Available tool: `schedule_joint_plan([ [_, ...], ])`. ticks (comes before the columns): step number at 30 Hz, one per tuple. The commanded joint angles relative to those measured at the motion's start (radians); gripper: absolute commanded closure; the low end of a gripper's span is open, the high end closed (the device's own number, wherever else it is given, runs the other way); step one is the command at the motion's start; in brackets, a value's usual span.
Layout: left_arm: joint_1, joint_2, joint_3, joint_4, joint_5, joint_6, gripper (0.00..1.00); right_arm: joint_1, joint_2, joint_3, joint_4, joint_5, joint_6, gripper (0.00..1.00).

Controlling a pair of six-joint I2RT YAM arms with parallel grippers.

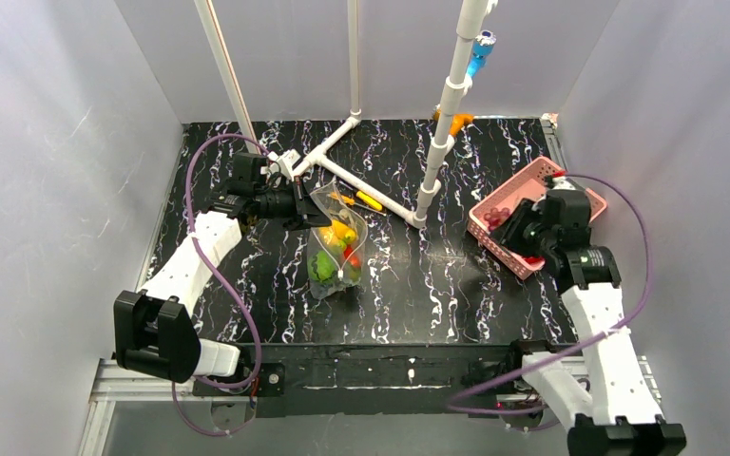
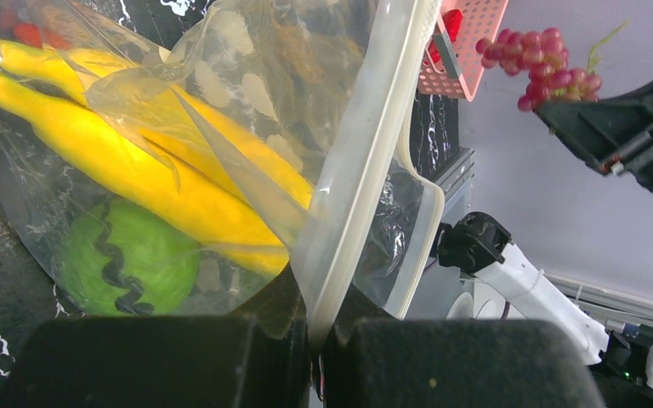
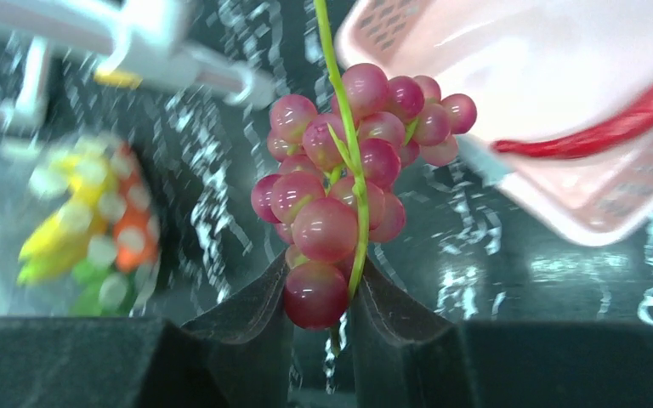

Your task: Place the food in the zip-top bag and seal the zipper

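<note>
Both claws are clamped: left gripper [image 2: 315,340] on the mouth edge of the clear dotted plastic bag [image 2: 264,85], right gripper [image 3: 321,314] on the dark red toy grape bunch [image 3: 340,187] near the pink perforated basket [image 3: 561,76].

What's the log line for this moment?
left fingers shut on zip-top bag | right fingers shut on grapes | bananas in bag | zipper open

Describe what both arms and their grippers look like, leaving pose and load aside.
The left arm and right arm share one build: white links between boxy black joint housings. A purple cable loops alongside each. The left gripper and right gripper are black, with dark, matte, wedge-shaped jaws. No sleeves are visible.
</note>
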Motion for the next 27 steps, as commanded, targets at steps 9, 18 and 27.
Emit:
schedule_joint_plan([
  [9, -0.014, 0.000, -0.012, 0.002, -0.004, 0.037, 1.00, 0.495, -0.029, 0.130, -0.104, -0.131, 0.102, 0.99],
  [18, -0.016, -0.014, -0.011, -0.006, -0.022, 0.059, 1.00, 0.875, 0.142, 0.383, -0.014, -0.101, 0.138, 0.99],
  [27, -0.023, -0.031, -0.012, 0.001, -0.027, 0.071, 1.00, 0.890, 0.341, 0.554, 0.093, -0.265, 0.124, 0.99],
])
